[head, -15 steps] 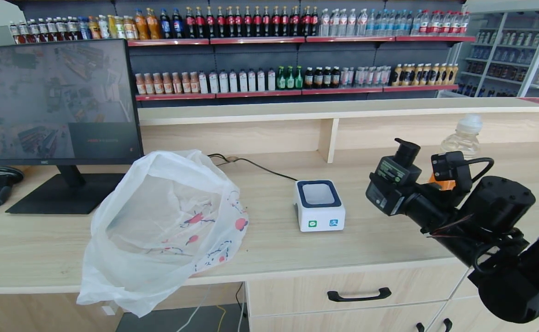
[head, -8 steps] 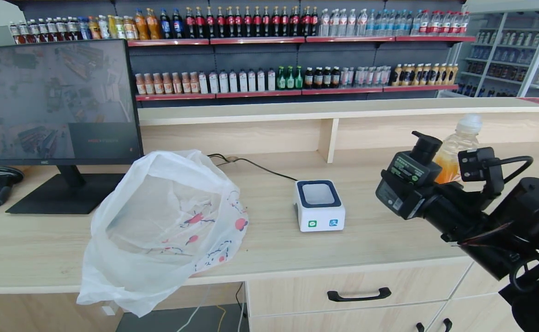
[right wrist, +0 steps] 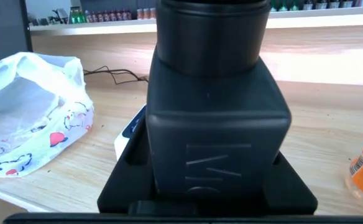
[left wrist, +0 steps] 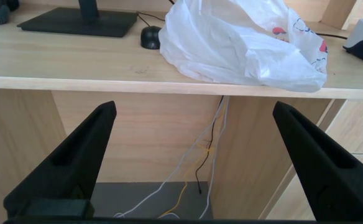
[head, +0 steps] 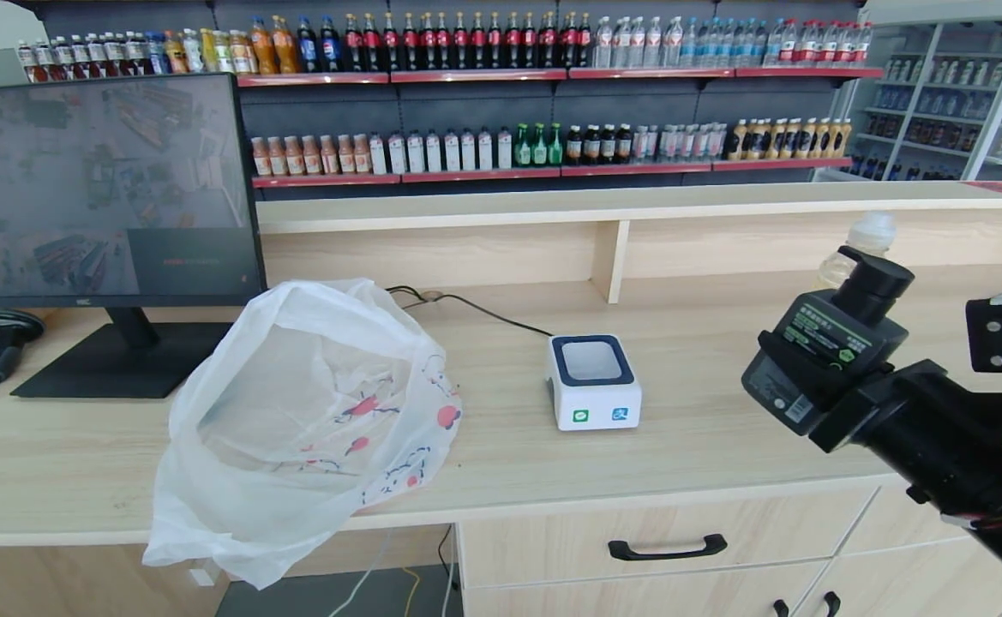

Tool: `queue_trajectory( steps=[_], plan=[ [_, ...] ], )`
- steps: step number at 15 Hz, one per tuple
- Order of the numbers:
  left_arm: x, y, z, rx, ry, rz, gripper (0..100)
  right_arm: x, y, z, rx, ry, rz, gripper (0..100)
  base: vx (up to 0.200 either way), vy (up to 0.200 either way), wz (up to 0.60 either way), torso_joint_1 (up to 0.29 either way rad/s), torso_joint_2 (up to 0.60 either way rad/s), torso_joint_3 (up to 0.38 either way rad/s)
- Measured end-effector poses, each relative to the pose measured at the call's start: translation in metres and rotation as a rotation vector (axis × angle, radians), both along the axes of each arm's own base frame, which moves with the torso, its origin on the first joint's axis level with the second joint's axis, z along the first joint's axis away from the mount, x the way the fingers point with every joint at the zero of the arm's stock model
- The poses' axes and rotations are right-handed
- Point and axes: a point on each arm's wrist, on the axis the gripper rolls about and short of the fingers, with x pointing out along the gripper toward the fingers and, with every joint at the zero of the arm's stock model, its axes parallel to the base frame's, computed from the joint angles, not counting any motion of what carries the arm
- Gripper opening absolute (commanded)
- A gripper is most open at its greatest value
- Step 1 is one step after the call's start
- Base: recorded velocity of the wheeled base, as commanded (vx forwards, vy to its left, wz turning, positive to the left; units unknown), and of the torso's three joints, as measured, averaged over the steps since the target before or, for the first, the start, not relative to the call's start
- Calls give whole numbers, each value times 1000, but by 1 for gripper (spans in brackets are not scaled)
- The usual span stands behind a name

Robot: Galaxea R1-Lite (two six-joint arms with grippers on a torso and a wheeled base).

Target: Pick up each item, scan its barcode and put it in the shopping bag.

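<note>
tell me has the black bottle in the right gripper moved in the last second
Yes. The black bottle has shifted to the robot's right, farther from the white scanner, which has stayed put.

1. A dark monitor [head: 102, 184] stands at the left end of a wooden counter [head: 509, 446].
2. Shelves [head: 483, 74] behind the counter carry rows of drink bottles [head: 466, 147].
3. A drawer handle [head: 668, 548] is below the counter edge.

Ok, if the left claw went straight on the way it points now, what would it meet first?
Probably the wooden panel under the counter's edge, near the hanging cables; the shopping bag sits higher, out of line. Depth is unclear.
</note>
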Motion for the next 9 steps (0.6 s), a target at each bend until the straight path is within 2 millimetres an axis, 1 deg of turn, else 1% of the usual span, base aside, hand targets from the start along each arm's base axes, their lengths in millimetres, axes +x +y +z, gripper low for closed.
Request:
queue_trajectory(
  steps=[2, 5, 7, 9],
  plan=[
    [0, 0, 0, 0, 0, 0, 100, -11, 0, 3, 6, -11, 21, 0, 0, 0, 0, 0, 0, 0],
    [0, 0, 0, 0, 0, 0, 100, -19, 2, 5, 72, 4, 61, 0, 0, 0, 0, 0, 0, 0],
    [0, 0, 0, 0, 0, 0, 100, -25, 13, 6, 152, 47, 166, 0, 0, 0, 0, 0, 0, 0],
    [0, 0, 0, 0, 0, 0, 100, -30, 26, 5, 193, 88, 294, 0, 0, 0, 0, 0, 0, 0]
  ],
)
